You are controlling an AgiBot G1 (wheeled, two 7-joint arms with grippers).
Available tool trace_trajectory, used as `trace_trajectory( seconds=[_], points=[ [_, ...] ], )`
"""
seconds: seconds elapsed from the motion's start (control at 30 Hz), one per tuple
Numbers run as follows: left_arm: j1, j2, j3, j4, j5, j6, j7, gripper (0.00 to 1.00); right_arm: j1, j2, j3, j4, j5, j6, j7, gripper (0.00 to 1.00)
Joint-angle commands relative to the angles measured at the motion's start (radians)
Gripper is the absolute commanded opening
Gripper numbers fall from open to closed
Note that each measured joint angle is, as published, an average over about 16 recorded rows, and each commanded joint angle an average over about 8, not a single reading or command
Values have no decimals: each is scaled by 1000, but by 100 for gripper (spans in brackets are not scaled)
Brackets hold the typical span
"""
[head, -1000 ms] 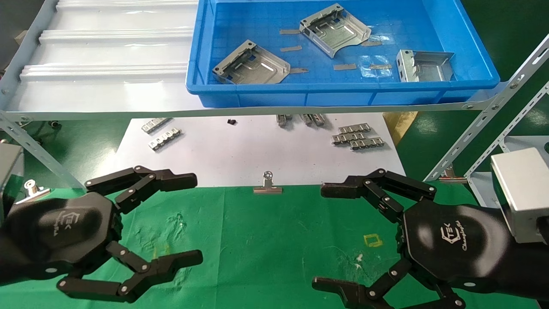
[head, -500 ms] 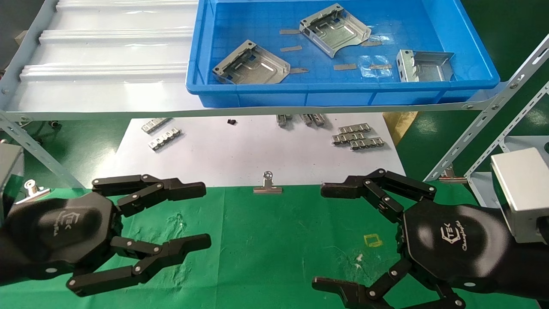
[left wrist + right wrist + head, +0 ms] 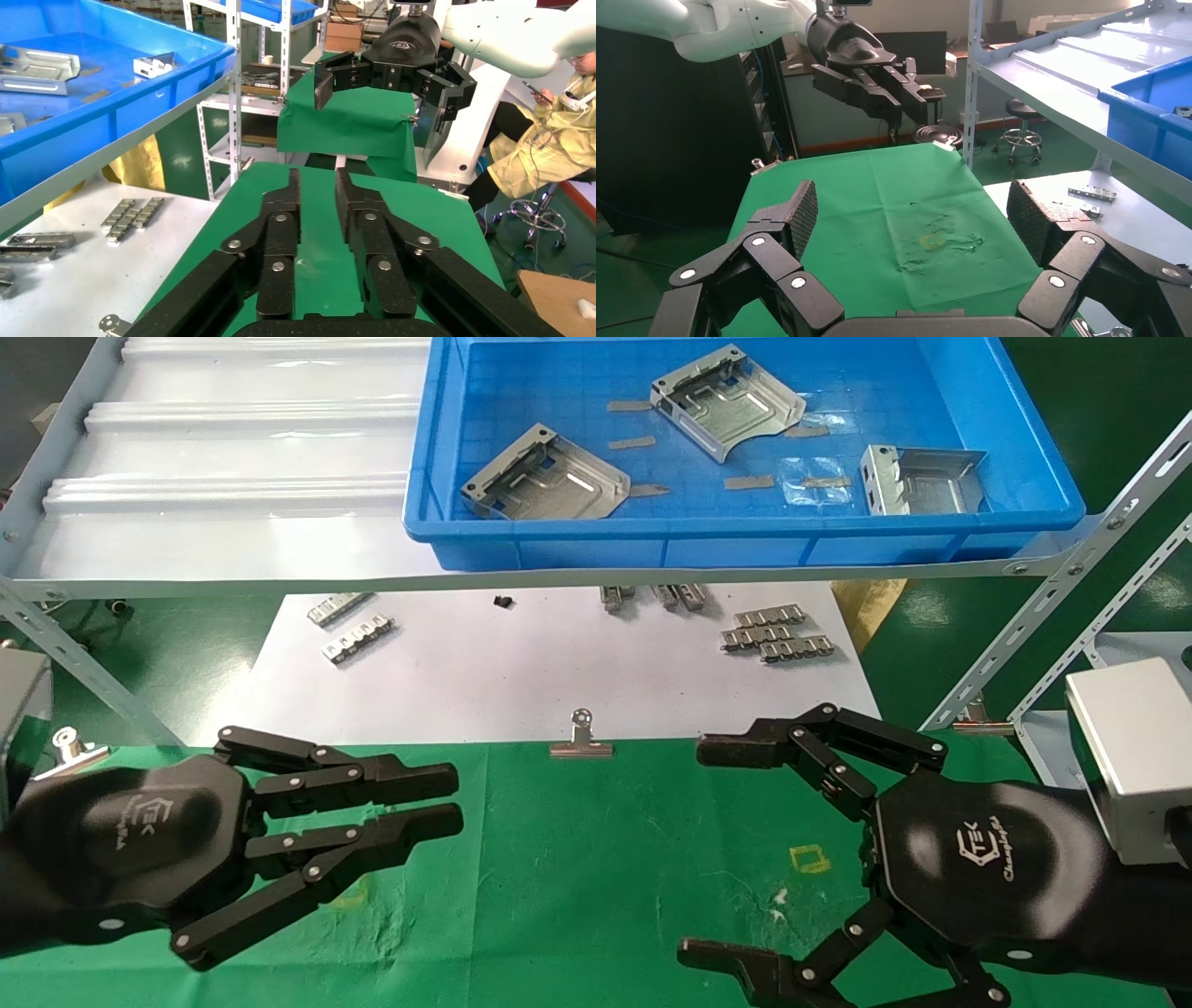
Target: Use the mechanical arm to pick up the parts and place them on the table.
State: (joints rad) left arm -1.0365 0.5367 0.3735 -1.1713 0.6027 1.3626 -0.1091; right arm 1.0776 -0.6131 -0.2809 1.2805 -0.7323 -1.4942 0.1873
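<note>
Silver stamped parts (image 3: 548, 484) with bent edges, embossed grooves, cutouts.

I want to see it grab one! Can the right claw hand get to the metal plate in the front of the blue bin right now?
Probably yes. The right claw hand is open, and the metal plate lies uncovered in the open-topped blue bin, though it must lift above the shelf first.

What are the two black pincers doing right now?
Left pincer: closing, still slightly open, holding nothing, above the green table.
Right pincer: open wide, empty, over the table.
</note>
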Motion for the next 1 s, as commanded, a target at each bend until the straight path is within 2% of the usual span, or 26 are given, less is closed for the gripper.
trace_trajectory(
  seconds=[0.03, 1.0],
  points=[
    [0, 0, 0, 0, 0, 0, 0, 0, 0, 0, 0, 0, 0, 0, 0, 100],
    [0, 0, 0, 0, 0, 0, 0, 0, 0, 0, 0, 0, 0, 0, 0, 100]
  ],
)
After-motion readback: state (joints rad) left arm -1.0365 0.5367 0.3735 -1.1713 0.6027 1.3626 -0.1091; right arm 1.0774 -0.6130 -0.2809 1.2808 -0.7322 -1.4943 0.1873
